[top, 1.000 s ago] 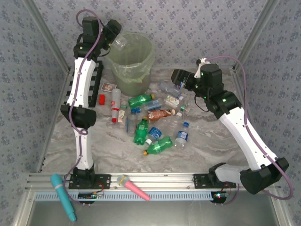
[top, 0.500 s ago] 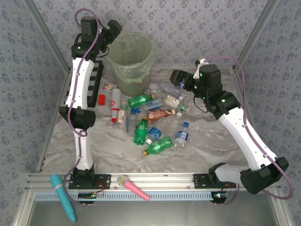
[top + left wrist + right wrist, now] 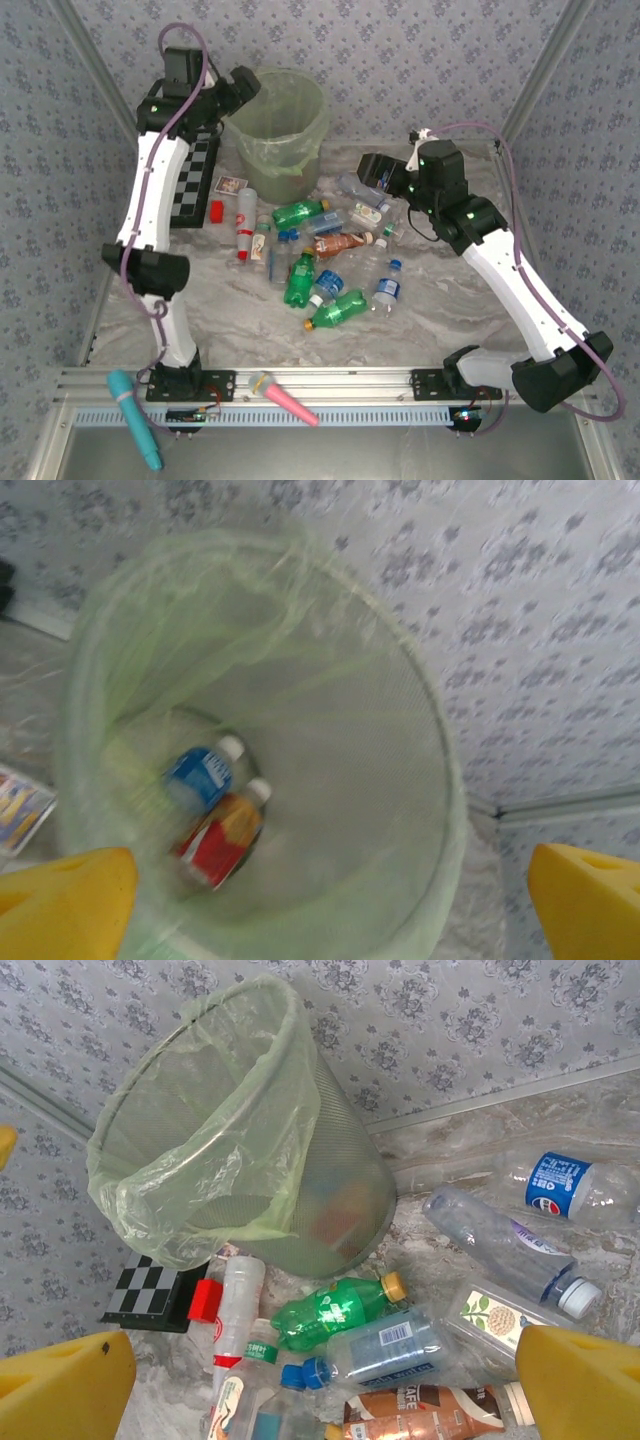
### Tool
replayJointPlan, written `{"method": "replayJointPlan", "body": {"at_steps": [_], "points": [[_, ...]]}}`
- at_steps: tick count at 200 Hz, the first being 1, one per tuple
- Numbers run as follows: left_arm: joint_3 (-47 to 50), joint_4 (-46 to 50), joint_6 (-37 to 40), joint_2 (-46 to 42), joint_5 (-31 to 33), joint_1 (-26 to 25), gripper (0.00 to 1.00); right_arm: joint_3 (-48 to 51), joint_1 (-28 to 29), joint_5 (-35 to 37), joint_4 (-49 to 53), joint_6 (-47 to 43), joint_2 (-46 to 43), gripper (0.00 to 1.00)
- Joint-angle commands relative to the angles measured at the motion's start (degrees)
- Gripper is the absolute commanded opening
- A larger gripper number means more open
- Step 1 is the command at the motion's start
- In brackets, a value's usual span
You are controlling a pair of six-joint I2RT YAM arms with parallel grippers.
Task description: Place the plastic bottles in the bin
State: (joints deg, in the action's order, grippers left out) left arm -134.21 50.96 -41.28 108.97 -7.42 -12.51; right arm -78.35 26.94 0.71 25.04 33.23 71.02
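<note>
The bin (image 3: pixel 278 130), a pale-green bucket with a bag liner, stands at the back. My left gripper (image 3: pixel 243 85) hovers open at its left rim, nothing between its fingers (image 3: pixel 65 900). Inside the bin (image 3: pixel 440 780) lie a blue-labelled bottle (image 3: pixel 203 777) and a red-orange bottle (image 3: pixel 222 835). Several plastic bottles lie on the table, among them a green one (image 3: pixel 300 213), a brown one (image 3: pixel 343 243) and a blue-labelled clear one (image 3: pixel 387 285). My right gripper (image 3: pixel 372 170) is open above the pile's right side, over a green bottle (image 3: pixel 335 1312) and a blue-capped clear bottle (image 3: pixel 390 1348).
A chessboard (image 3: pixel 195 180) lies left of the bin, with a red block (image 3: pixel 216 211) beside it. A pink tool (image 3: pixel 285 398) and a teal tool (image 3: pixel 135 415) rest on the near rail. Patterned walls close in the back and both sides.
A second ago a clear bottle sat in my left gripper over the bin's rim; it has left the gripper, and the left arm's elbow has swung left. The right gripper edged slightly left.
</note>
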Motion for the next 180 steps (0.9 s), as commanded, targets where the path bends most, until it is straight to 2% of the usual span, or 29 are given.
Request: {"method": "replayJointPlan", "body": {"at_steps": [1,20,35,78,112,144,180], "points": [[15.0,-3.6,4.5,-10.6,2.4,-0.2,1.00,-0.2,0.4,1.2,-1.3,0.1,0.7,1.00],[33.7,-11.4,4.3,-20.8,3.1,-0.3,1.00,-0.4,0.5,0.6,-1.6,0.1,1.6,1.00],[44.6,-15.3,4.3,-27.4,3.8,-0.4,1.00,-1.0,0.6,0.2,-1.6,0.0,2.4,1.00],[63.1,-14.3,5.6,-37.4,6.4,-0.4,1.00,-3.7,0.9,-1.5,-1.2,-0.1,6.0,1.00],[69.9,-16.0,9.4,-37.5,6.9,0.3,0.97,-6.0,1.8,-2.3,-0.3,-0.5,8.4,1.00],[69.9,-18.0,11.6,-30.8,-1.5,4.4,0.89,-7.3,2.3,-1.9,0.7,-1.1,8.8,1.00],[66.5,-20.8,13.6,-21.5,-4.7,6.1,0.85,-7.2,2.4,-0.8,1.7,-1.2,8.0,1.00]]}}
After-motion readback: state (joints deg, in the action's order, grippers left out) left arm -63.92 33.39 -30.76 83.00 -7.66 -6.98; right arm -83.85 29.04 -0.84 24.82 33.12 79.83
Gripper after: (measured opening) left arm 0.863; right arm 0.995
